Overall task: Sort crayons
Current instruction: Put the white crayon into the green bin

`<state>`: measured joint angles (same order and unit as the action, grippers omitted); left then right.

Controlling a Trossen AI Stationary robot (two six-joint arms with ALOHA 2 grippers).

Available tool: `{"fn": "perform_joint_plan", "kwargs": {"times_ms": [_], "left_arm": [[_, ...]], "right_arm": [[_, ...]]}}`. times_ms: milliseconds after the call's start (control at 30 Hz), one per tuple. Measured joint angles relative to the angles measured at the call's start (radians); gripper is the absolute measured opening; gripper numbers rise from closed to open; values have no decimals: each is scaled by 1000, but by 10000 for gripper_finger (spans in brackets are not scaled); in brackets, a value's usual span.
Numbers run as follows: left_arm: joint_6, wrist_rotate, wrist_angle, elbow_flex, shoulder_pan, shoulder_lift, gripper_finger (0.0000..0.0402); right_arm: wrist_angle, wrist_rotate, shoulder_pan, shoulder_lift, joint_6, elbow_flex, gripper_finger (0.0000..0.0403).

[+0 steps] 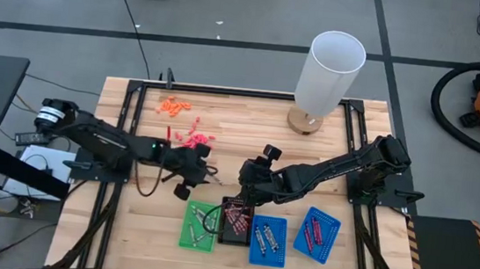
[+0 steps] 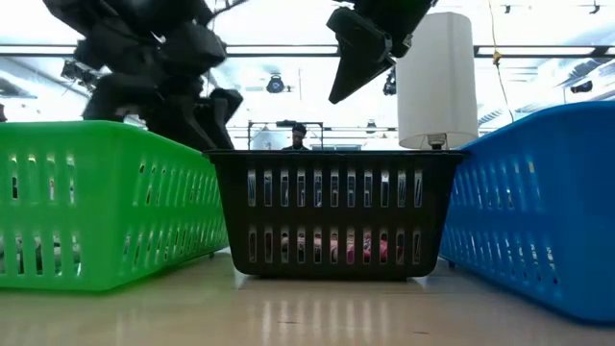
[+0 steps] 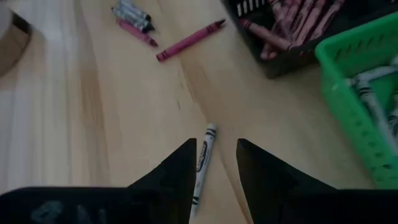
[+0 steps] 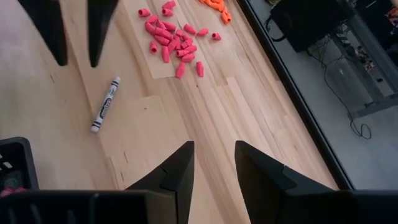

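1. High view shows the sorting well along: a green tray, a black tray and two blue trays stand in a row at the table's near edge, each already holding crayons.
2. Left wrist view shows pinkish-red and maroon crayons piled in the black tray and grey ones in the green one.
3. Still loose on the wood: a grey-silver crayon lying on the table just ahead of and between the open fingers of the left gripper, not yet gripped; farther off, a pinkish-red crayon and a small bunch of grey and pink ones.
4. The right gripper hangs above bare wood near the black tray, jaws apart and empty (the same grey crayon shows in its wrist view, with the left arm's fingers beside it).
5. My guess is that only these few strays are left, the grey one bound for the green tray.
6. Around: a heap of coral-pink bits and orange bits farther back, and a white cylinder on a wooden base at the far edge.
7. Nothing lies between the loose grey crayon and the trays; the two arms work close together, so they could crowd each other.
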<state>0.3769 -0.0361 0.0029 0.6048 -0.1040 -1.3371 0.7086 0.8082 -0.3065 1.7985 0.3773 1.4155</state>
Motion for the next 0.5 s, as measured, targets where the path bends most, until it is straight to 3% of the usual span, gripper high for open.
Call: {"fn": "perform_joint_plan", "kwargs": {"times_ms": [500], "left_arm": [[58, 69, 77, 0, 106, -177, 126]], "right_arm": [[-6, 0, 0, 0, -3, 0, 124]]}}
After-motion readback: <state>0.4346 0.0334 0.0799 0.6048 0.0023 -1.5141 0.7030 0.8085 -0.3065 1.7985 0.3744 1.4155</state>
